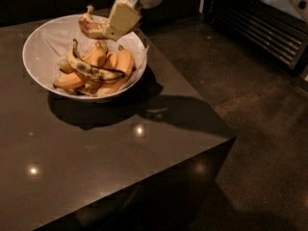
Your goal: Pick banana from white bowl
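Above white bowl [45,37], gripper [116,30] with one banana [92,28]

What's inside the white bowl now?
Smooth orange-yellow bananas, a black-streaked banana lying on top. The gripper, above the white bowl's far side, holds the speckled banana above them. The pile covers the bowl's bottom.

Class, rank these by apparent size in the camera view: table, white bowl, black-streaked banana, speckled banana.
1. table
2. white bowl
3. black-streaked banana and speckled banana: unranked, since the gripper, shut on the speckled one above the bowl's far side, hides part of it.
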You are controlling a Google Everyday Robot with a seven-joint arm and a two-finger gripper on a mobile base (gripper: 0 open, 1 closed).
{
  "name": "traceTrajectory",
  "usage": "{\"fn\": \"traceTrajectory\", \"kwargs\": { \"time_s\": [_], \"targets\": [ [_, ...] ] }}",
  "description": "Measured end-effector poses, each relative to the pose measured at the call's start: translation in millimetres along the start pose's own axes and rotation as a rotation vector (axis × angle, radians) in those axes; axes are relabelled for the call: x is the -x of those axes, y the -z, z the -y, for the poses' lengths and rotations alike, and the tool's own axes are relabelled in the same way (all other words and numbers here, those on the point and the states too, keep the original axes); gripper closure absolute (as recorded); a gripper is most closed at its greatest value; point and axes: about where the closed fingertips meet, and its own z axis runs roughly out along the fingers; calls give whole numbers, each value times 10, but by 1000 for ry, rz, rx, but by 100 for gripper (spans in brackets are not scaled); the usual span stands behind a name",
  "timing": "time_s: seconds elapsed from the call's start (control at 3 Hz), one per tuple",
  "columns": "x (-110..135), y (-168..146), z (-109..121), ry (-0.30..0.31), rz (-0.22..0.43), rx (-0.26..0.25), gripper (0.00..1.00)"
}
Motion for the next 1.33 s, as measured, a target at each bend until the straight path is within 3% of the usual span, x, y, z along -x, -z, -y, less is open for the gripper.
{"fn": "traceTrajectory", "kwargs": {
  "time_s": [0.67, 1.0, 1.33],
  "targets": [
    [-85, 255, -470, -44, 32, 14, 100],
    [-85, 255, -471, -44, 32, 14, 100],
    [-105, 333, -660, -55, 36, 9, 100]
  ]
}}
